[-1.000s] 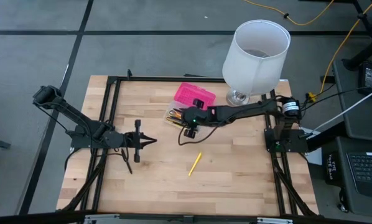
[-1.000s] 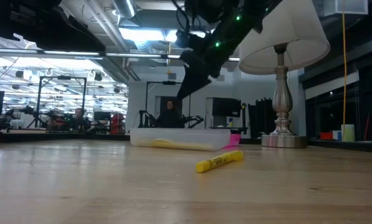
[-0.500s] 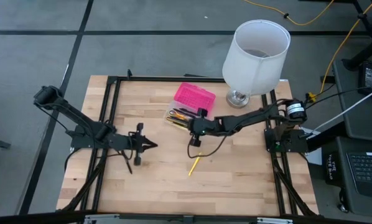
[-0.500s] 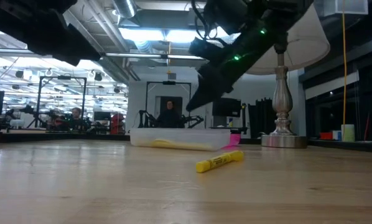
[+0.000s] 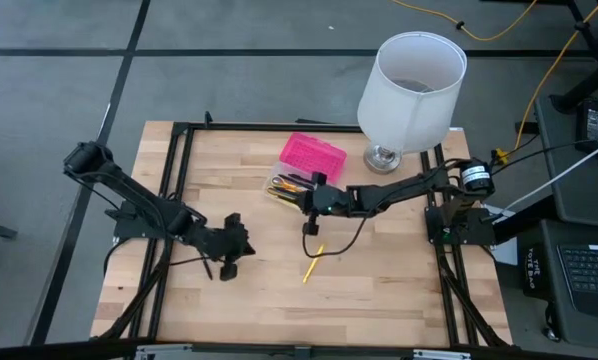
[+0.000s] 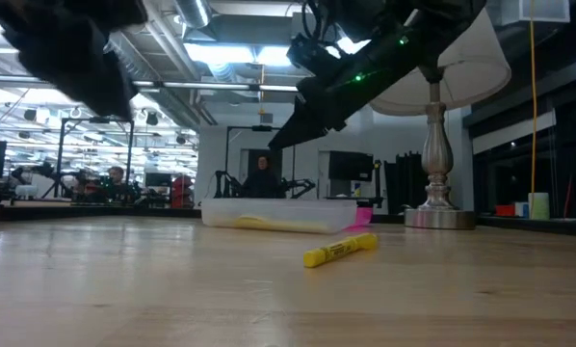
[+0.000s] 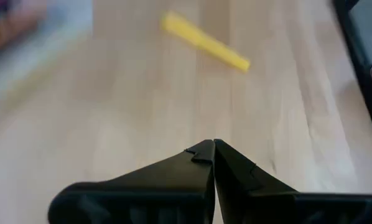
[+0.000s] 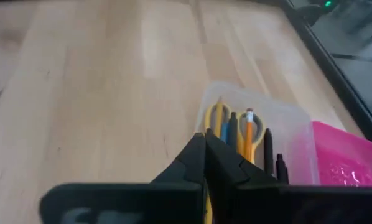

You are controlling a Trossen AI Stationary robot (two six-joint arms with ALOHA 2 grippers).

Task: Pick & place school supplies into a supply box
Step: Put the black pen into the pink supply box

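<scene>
- Your right gripper [image 5: 310, 228] has its fingers pressed together on nothing; it hangs above the table just near of the supply box [image 5: 304, 168], with the box's near edge under the tips.
- Your left gripper [image 7: 213, 151] is also pinched tight and empty, low over the left part of the table, its tips aimed toward the yellow marker [image 5: 313, 263].
- The box lies open toward the far middle of the table, pink half farther off, clear half nearer. In the right wrist view the clear half already holds the scissors [image 8: 218, 118] and several pens and pencils [image 8: 249, 129].
- The yellow marker is the one supply left out, lying on the wood near of the box and close below the right gripper.
- Risk: with fingers closed, either gripper coming down on the marker would shove or roll it rather than take it. Open first.
- Risk: both arms are near the same marker; if you send both, they may meet over it.
- Risk: the lamp [image 5: 409, 85] stands just right of the box; a wide swing of the right arm could knock it.
</scene>
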